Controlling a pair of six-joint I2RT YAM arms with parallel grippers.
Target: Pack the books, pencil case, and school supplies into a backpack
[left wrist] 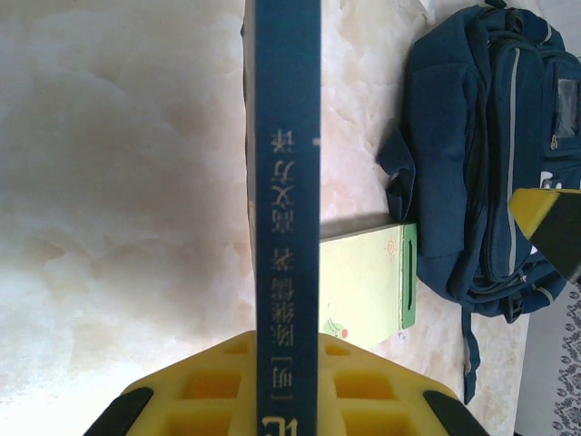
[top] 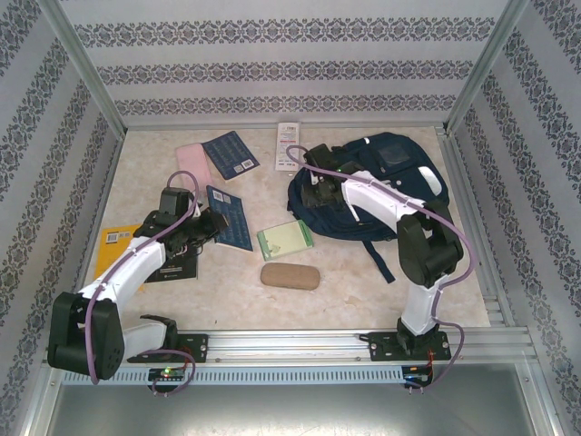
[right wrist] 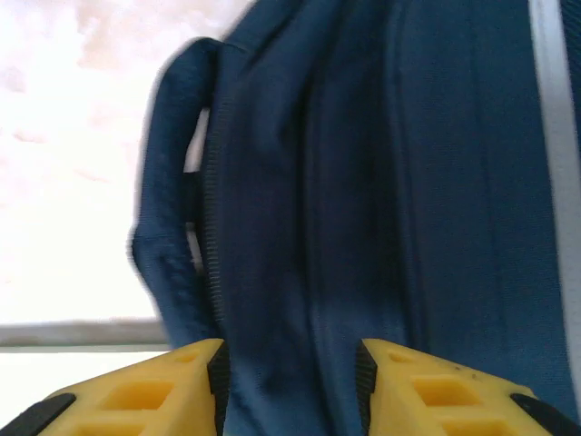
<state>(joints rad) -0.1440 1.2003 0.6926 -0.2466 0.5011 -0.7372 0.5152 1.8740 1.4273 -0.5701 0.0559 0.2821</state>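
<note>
My left gripper (top: 207, 225) (left wrist: 288, 363) is shut on the near edge of a dark blue book (top: 231, 218) (left wrist: 288, 163), which runs away from the jaws with white print on its cover. The navy backpack (top: 381, 182) (left wrist: 481, 136) (right wrist: 381, 182) lies at the right. My right gripper (top: 320, 189) (right wrist: 290, 372) is over the backpack's left edge, jaws apart, with blue fabric and a zip line between them. The pale green notebook (top: 285, 240) (left wrist: 363, 282) lies between the book and the backpack. A second dark blue book (top: 230, 154) lies at the back.
A tan pencil case (top: 290, 275) lies near the front centre. A white pack with red and blue print (top: 289, 145) and a pink flat item (top: 192, 161) lie at the back. The yellow book (top: 118, 238) and the black book (top: 172, 268) are under my left arm.
</note>
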